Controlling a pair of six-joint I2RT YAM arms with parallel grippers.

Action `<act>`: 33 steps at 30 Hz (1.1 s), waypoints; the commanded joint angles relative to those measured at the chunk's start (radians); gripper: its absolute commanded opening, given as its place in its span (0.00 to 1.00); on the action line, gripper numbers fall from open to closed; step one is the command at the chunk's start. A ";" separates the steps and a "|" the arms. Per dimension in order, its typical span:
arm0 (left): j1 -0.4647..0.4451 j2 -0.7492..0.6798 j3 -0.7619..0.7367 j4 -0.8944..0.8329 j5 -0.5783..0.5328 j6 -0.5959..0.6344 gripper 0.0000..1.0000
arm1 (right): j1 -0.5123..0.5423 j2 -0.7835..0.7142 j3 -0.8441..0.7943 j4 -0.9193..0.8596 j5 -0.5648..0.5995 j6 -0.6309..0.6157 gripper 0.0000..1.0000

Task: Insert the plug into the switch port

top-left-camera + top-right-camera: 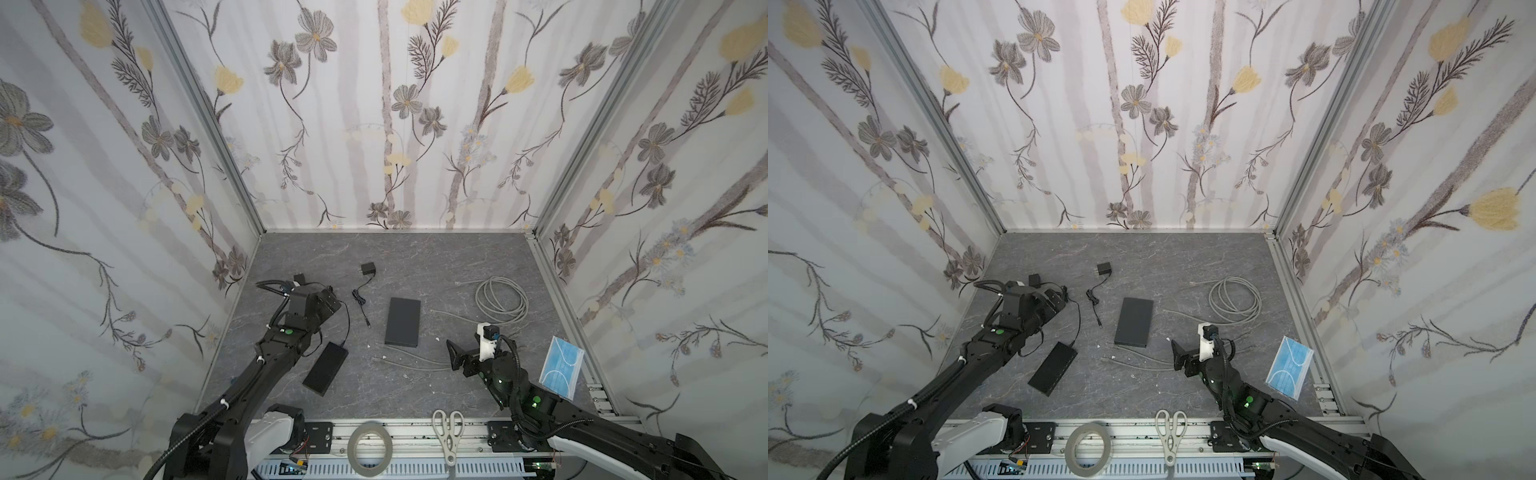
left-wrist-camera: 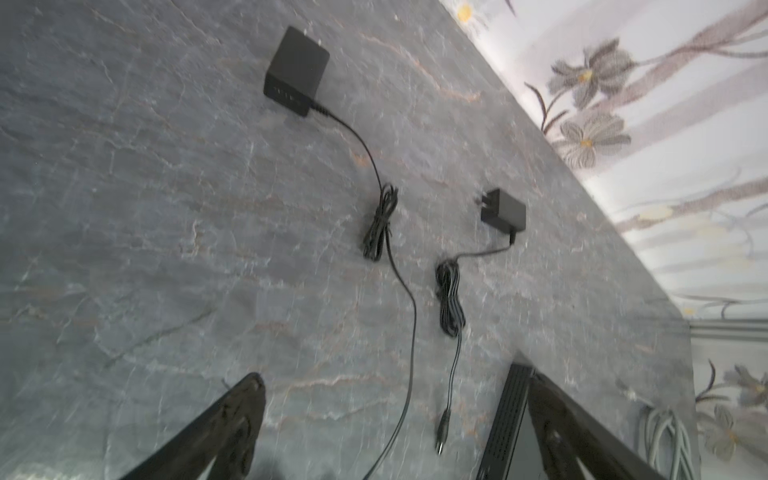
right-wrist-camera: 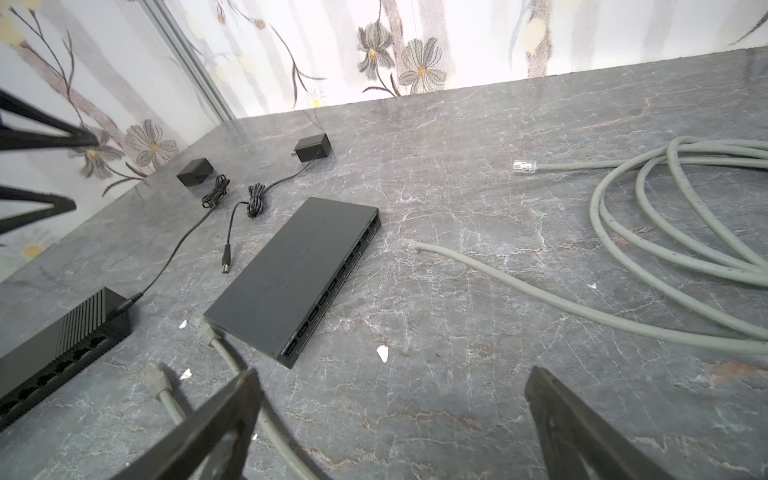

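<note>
A flat black switch (image 1: 402, 321) lies mid-table, its row of ports (image 3: 332, 286) along one long edge. A loose black barrel plug (image 1: 368, 323) on an adapter cord lies just left of it. A grey network cable's plug (image 3: 409, 245) lies to its right, and short grey cable plugs (image 3: 203, 328) rest at its near corner. My left gripper (image 2: 395, 380) hovers open left of the switch, above the other adapter's cord, with nothing held. My right gripper (image 3: 392, 376) stands open and empty near the switch's front right (image 1: 457, 353).
A second black switch (image 1: 325, 368) with a cord plugged in lies front left. Two adapters (image 2: 297, 70) (image 2: 503, 210) sit behind. A grey cable coil (image 1: 500, 305) is back right, a blue mask pack (image 1: 561, 372) at right. Scissors (image 1: 448, 432) and a tape roll (image 1: 370, 446) rest on the front rail.
</note>
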 commanded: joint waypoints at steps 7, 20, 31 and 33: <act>-0.025 -0.262 -0.188 -0.085 -0.046 0.116 1.00 | 0.000 -0.031 -0.020 0.040 0.007 0.069 1.00; -0.026 -0.401 -0.288 0.007 0.120 0.212 0.96 | -0.006 -0.039 0.061 -0.042 -0.095 0.010 1.00; -0.029 -0.329 -0.287 0.070 0.172 0.220 0.94 | -0.006 0.187 0.173 0.026 -0.234 -0.099 1.00; -0.029 -0.329 -0.286 0.070 0.181 0.221 0.94 | -0.006 0.278 0.246 -0.047 -0.270 -0.135 1.00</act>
